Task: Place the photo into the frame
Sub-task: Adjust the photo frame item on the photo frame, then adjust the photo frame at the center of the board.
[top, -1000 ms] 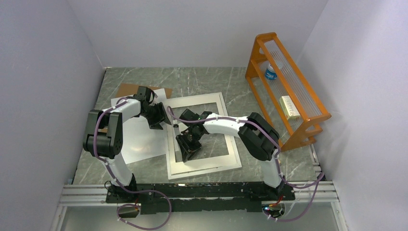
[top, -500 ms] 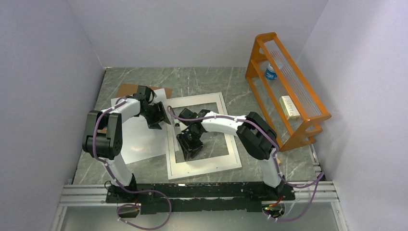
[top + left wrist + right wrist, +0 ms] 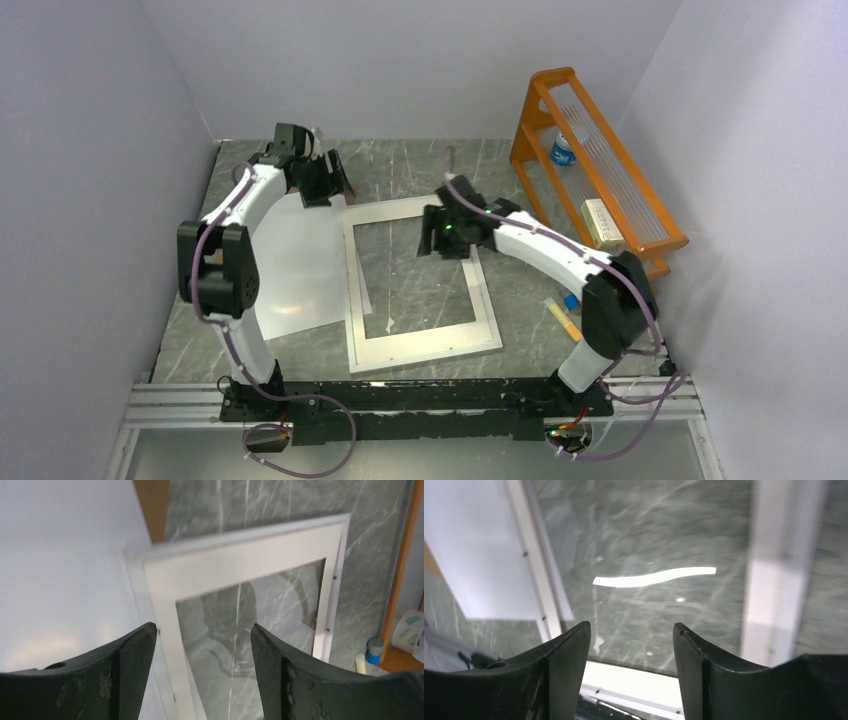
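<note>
Left claw: jaws apart with nothing between them. It hangs above the frame's far-left corner.
Right claw: jaws apart and empty. It hangs over the far-right part of the frame, with glass beneath.
Frame: lies flat on the table. It has a white border, and the marble shows through the glass. Small dark marks dot the outer edges, so it probably lies back side up.
Photo: taken to be the plain white sheet just left of the frame, printed face not visible. Its right edge touches or slips under the left rail; I cannot tell which. It is not in the frame.
Brown board: beyond the sheet, at the frame's far-left corner.
Orange rack: at the far right, well apart from the frame.
Step in hand: judged to be a let-go and pull-back from the frame, ahead of picking up the photo.
Next move calls for: lowering a claw to a free edge of the sheet. Thin paper flat on stone offers little to pinch, so an edge needs lifting or sliding first. The sheet then has to go down square inside the rails.
Change from a second ago: both claws were low and close together at the left rail, jaws narrower. Now they are raised and spread apart toward the far end. Frame and sheet lie about where they were.
</note>
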Controlling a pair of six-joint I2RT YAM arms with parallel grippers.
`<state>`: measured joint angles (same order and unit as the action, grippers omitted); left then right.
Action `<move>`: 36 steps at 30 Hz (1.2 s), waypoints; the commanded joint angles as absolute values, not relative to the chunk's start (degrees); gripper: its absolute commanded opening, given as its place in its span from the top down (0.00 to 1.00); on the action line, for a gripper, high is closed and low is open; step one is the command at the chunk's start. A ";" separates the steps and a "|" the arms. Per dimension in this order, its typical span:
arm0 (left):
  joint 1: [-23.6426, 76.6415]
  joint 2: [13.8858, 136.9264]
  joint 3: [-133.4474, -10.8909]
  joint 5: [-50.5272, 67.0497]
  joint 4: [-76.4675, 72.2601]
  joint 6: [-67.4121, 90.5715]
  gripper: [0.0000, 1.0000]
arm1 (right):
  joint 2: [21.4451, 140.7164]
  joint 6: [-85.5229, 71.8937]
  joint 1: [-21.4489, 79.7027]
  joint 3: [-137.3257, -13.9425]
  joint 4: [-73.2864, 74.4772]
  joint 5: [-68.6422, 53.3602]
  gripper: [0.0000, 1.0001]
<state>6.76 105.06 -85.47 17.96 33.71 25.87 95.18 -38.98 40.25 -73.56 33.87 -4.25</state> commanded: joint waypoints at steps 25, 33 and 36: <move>6.24 138.28 -117.16 43.20 36.04 8.13 0.18 | 71.91 -53.92 33.83 -36.46 46.10 -19.73 0.11; 6.15 139.05 -116.70 45.53 37.38 8.35 0.20 | 78.69 -52.26 33.84 -36.77 38.18 -15.39 0.13; 6.02 138.89 -116.18 46.33 38.51 7.81 0.20 | 78.78 -52.74 33.84 -35.65 35.59 -14.76 0.15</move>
